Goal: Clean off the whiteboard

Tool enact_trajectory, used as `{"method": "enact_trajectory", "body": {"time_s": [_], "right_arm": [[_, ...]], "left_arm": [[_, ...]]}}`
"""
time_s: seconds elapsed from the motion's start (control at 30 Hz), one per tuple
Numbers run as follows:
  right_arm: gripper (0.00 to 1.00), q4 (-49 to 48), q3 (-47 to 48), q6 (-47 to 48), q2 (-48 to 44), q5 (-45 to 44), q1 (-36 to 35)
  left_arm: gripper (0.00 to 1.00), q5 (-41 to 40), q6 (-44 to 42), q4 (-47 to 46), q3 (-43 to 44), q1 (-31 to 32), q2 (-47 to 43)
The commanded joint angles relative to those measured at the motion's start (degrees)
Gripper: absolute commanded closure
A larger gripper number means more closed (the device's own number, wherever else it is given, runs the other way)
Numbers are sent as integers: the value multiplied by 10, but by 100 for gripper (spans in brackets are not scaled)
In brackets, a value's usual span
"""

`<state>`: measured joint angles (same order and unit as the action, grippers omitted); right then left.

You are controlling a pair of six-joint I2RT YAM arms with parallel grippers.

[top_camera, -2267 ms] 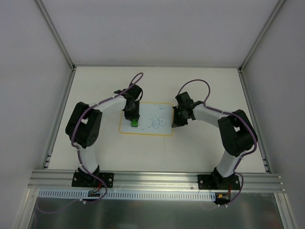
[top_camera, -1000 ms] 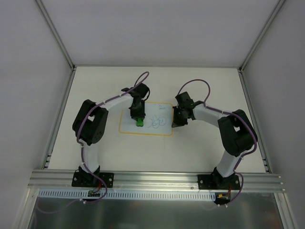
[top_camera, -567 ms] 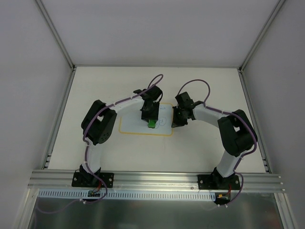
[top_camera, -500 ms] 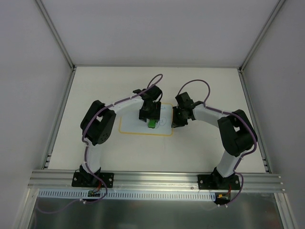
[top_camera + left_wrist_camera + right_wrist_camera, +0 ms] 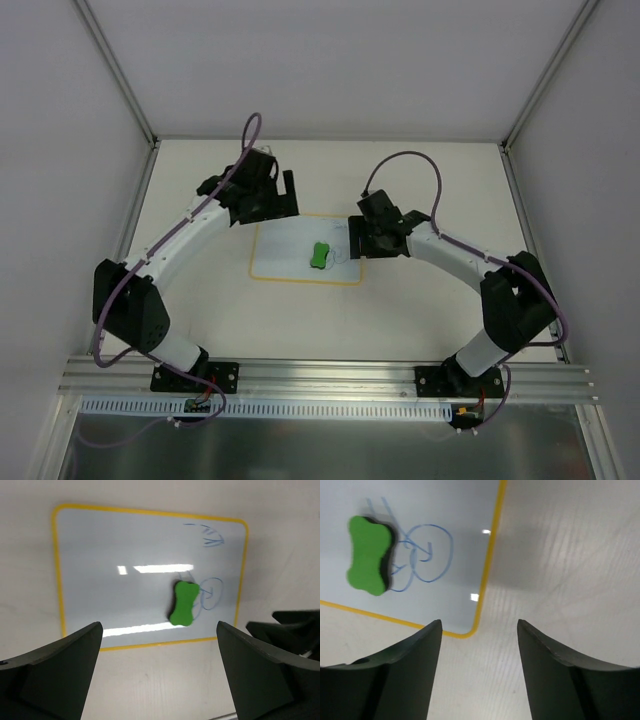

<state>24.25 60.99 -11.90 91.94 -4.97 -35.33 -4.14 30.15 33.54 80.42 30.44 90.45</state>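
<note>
The whiteboard (image 5: 284, 250) lies flat mid-table, white with a yellow rim (image 5: 57, 575). Blue scribbled loops (image 5: 210, 591) and a few strokes (image 5: 207, 534) mark its right half (image 5: 427, 550). A green eraser block (image 5: 319, 255) rests loose on the board, over the loops' edge (image 5: 185, 603) (image 5: 368, 555). My left gripper (image 5: 283, 200) hovers over the board's far edge, open and holding nothing (image 5: 159, 660). My right gripper (image 5: 353, 243) stands open beside the board's right rim, above its rounded corner (image 5: 480, 650), gripping nothing.
The beige tabletop (image 5: 430, 180) is walled by white panels with aluminium posts at left, back and right. An aluminium rail (image 5: 330, 375) carrying both arm bases runs along the near edge. The right gripper's black body (image 5: 295, 630) shows at the left wrist view's right edge.
The left gripper let go of the green eraser, leaving it on the board, and pulled back up to the far left. The right gripper opened and came off the board's right edge.
</note>
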Motion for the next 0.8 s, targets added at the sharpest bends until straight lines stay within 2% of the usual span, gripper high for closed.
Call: {"method": "enact_trajectory", "body": {"time_s": [0.0, 0.07, 0.3, 0.5, 0.77], "right_arm": [[30, 13, 54, -8, -19, -73, -45], [27, 14, 73, -19, -5, -91, -61], [27, 24, 178, -80, 94, -124, -105], [28, 26, 222, -117, 160, -155, -121], [36, 28, 263, -138, 216, -138, -140]], "left_arm": [[3, -25, -11, 17, -75, -49, -43], [3, -32, -11, 9, -130, -70, -86], [3, -47, -5, -21, -276, -105, -195], [3, -61, 9, -30, -317, -107, -235], [4, -66, 17, -43, -317, -107, -203]]}}
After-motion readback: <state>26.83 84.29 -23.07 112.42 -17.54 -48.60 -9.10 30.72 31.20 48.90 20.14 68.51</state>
